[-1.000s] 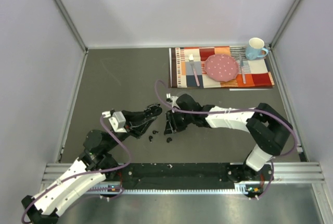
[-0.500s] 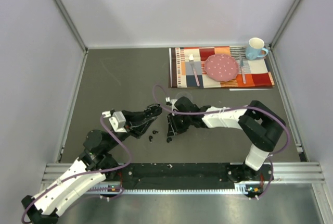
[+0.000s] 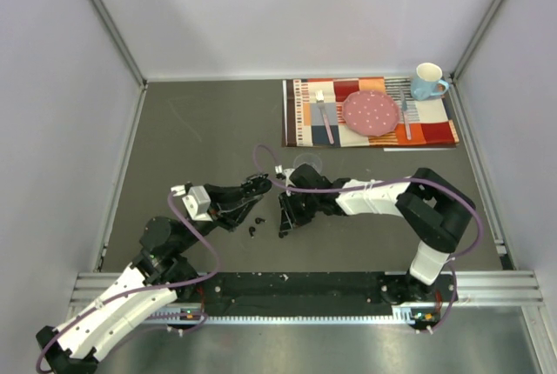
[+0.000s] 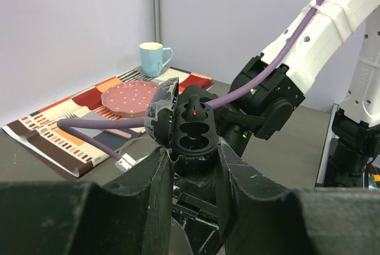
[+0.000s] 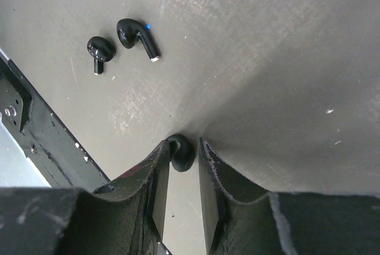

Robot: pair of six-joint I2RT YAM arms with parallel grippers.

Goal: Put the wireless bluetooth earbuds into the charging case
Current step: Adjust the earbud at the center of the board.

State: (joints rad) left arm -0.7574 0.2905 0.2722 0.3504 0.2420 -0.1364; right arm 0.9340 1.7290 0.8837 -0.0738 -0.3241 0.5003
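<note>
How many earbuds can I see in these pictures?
3. Two lie close together on the table: the first earbud and the second earbud. The third earbud sits between the right pincer fingertips. More may be hidden.

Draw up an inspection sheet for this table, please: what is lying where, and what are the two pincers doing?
Surface: grey table, scuffed; no spills seen.
Job's things: open charging case, held off the table; two loose earbuds on the table; third earbud between pincer tips.
Clutter: striped placemat with pink plate, fork and knife; blue mug at its corner; clear cup.
Grippers: left pincer shut on the charging case; right pincer closing on the third earbud.
Cables: purple cables loop along both arms.
Surroundings: pale walls; metal rail at the near edge.
</note>
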